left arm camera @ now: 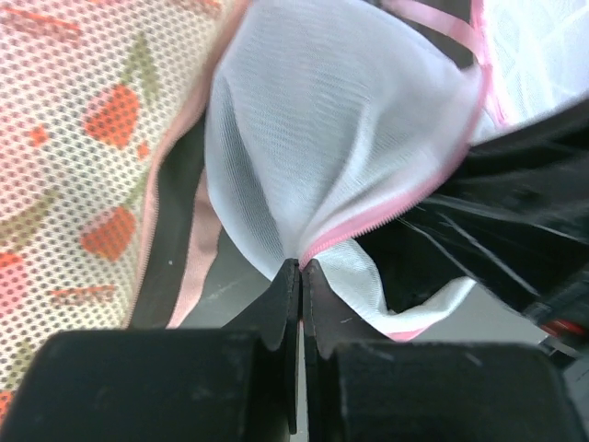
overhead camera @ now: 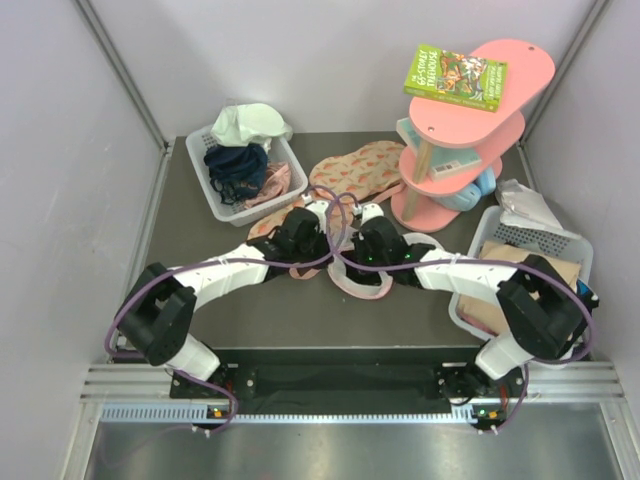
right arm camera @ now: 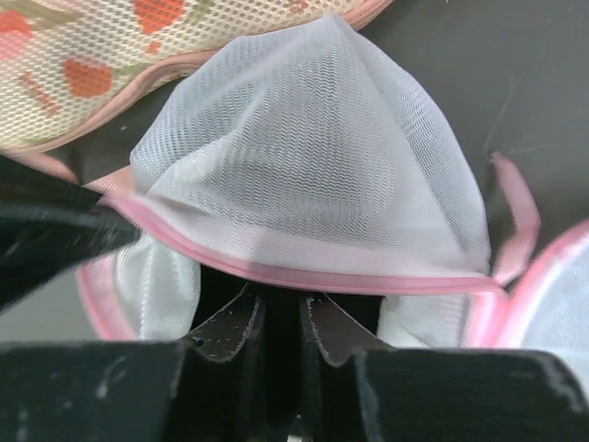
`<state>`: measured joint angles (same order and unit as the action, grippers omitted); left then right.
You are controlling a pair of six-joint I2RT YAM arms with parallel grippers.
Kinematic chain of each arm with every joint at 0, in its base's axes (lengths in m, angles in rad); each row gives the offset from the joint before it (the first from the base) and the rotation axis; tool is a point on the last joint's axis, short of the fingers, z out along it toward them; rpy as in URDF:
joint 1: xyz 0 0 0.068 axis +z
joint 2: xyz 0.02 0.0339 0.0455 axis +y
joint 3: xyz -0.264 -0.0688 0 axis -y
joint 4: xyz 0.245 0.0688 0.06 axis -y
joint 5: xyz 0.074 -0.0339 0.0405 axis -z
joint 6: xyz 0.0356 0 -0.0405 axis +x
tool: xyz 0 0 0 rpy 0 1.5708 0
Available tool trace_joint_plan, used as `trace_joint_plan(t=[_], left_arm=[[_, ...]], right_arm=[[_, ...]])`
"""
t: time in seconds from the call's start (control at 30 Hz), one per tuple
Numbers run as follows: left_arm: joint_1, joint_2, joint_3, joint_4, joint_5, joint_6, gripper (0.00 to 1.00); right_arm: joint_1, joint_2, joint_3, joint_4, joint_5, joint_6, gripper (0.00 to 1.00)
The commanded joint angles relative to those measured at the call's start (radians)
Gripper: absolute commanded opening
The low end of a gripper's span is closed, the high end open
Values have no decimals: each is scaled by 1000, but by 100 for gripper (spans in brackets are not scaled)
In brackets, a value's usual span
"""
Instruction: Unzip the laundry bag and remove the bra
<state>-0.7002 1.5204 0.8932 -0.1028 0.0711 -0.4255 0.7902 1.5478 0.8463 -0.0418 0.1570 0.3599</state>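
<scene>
The black bra can be made out in the open mouth of the laundry bag [right arm camera: 304, 147], which is spread on the tabletop [right arm camera: 525, 83] with a fruit-print cloth [right arm camera: 184, 37] just beyond it. At the left side of the bag, the left end effector [left arm camera: 301, 269] is seen fully closed, with a fold of white mesh and the pink zip trim [left arm camera: 405, 198] pinched between its pads and drawn up into a tent. Across the middle of the bag, the trimmed edge is lifted as a flap, so the zip is judged at least partly undone. At the right side of the bag, the right end effector [right arm camera: 283, 313] is pushed under that flap into the dark mouth. Its jaws are drawn close together, but whether they are closed on anything cannot be told. The mesh is judged light, limp and easily snagged, so it is best held by the stitched trim. The bra is expected to be soft and light, and its straps may catch. A cup or the band should be taken instead.
</scene>
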Motion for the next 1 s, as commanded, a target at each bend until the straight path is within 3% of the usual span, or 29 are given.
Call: trace_joint_plan(t=[0.0, 0.33, 0.7, 0.97], left_arm=[[33, -39, -7, 61, 6, -27, 0], [134, -55, -19, 94, 42, -82, 0], [139, -2, 16, 178, 128, -125, 0], [139, 99, 33, 219, 188, -142, 0]], right_arm=[[15, -123, 4, -26, -40, -38, 7], [14, -304, -44, -193, -221, -171, 0], [18, -298, -82, -265, -260, -193, 0], [18, -508, -47, -317, -312, -191, 0]])
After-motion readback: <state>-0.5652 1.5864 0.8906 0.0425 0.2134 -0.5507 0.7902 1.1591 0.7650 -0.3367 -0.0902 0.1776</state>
